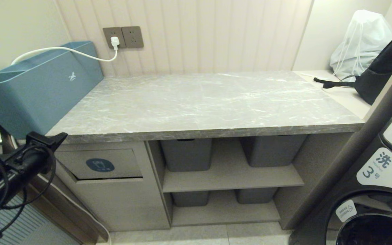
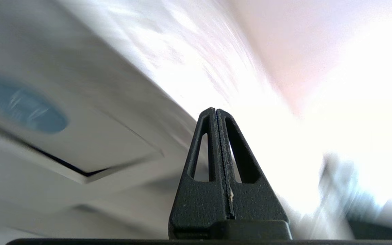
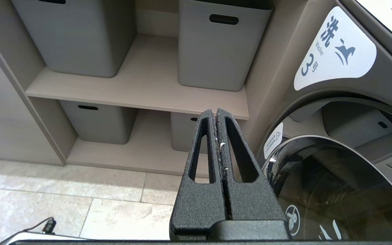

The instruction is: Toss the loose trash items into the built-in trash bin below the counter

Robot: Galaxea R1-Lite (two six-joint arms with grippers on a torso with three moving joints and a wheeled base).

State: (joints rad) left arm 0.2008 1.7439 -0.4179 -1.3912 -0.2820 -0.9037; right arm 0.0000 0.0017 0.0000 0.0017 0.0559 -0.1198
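The grey marble-look counter (image 1: 202, 105) has nothing lying on its top; the loose trash items are out of view. Below its left end is the built-in trash bin (image 1: 100, 165), a beige flap with a dark blue oval sticker and a thin dark gap along its lower edge. My left gripper (image 1: 61, 136) is just left of the flap, at the height of the counter's edge. It is shut and holds nothing. In the left wrist view the shut left gripper (image 2: 215, 110) stands well to the right of the flap's sticker (image 2: 22, 103). My right gripper (image 3: 215, 110) is shut and empty, low before the shelves.
A large teal-blue box (image 1: 39, 88) stands on the left with a white cable over it. Grey tubs (image 1: 186, 154) fill the open shelves under the counter. A washing machine (image 1: 379, 190) is at the right. A white bag (image 1: 359, 41) and a black backpack (image 1: 383, 68) lie on the side ledge.
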